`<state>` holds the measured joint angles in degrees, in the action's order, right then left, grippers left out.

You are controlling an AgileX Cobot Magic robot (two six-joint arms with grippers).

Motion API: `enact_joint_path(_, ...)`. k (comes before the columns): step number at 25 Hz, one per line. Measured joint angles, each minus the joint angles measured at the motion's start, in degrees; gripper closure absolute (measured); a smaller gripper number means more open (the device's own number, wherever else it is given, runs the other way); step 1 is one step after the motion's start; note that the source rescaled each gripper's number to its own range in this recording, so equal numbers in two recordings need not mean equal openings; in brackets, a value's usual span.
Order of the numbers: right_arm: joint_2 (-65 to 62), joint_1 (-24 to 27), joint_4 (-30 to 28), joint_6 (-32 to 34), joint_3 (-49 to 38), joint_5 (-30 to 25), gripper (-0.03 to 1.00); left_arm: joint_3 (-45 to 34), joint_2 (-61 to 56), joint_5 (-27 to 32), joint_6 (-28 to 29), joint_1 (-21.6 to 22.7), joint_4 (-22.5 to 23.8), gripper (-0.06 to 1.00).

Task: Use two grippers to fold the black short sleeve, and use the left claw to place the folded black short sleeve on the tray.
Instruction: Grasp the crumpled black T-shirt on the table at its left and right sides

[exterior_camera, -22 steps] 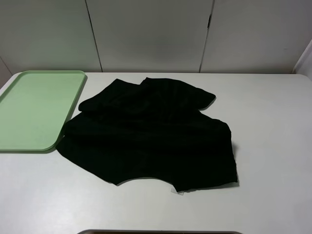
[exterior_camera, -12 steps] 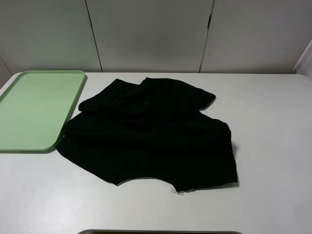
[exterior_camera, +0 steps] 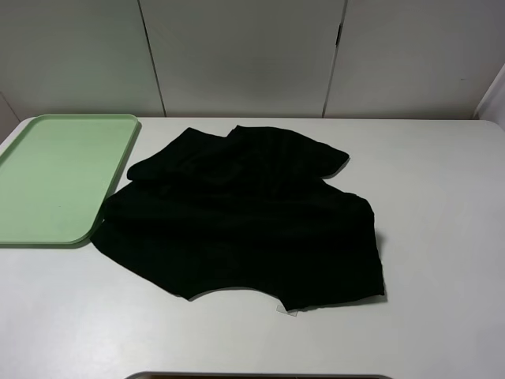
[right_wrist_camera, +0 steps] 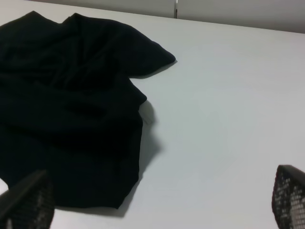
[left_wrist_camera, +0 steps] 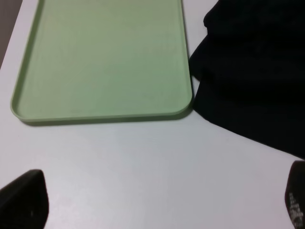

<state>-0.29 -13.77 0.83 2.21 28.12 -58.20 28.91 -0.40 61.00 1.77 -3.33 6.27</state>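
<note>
White desk (exterior_camera: 442, 237) carries the black short sleeve (exterior_camera: 245, 213) ahead of the released right claw (right_wrist_camera: 157, 200) and the tray (exterior_camera: 55, 178) ahead of the released left claw (left_wrist_camera: 159, 200).

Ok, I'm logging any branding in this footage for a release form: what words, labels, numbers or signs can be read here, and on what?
No text can be read in any view.
black short sleeve: plain, no print or label showing.
tray: plain light green, no marking.
small pale tab at the shirt's near hem: too small to tell whether it bears text.
table and wall panels: bare, no signs.
</note>
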Motion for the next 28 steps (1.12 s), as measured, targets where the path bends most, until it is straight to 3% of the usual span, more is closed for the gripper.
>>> enact_joint_path(28, 0.0, 0.0, 0.0, 0.0, 0.0, 0.0, -0.03, 0.0, 0.0, 0.0, 0.0, 0.0, 0.0, -0.05)
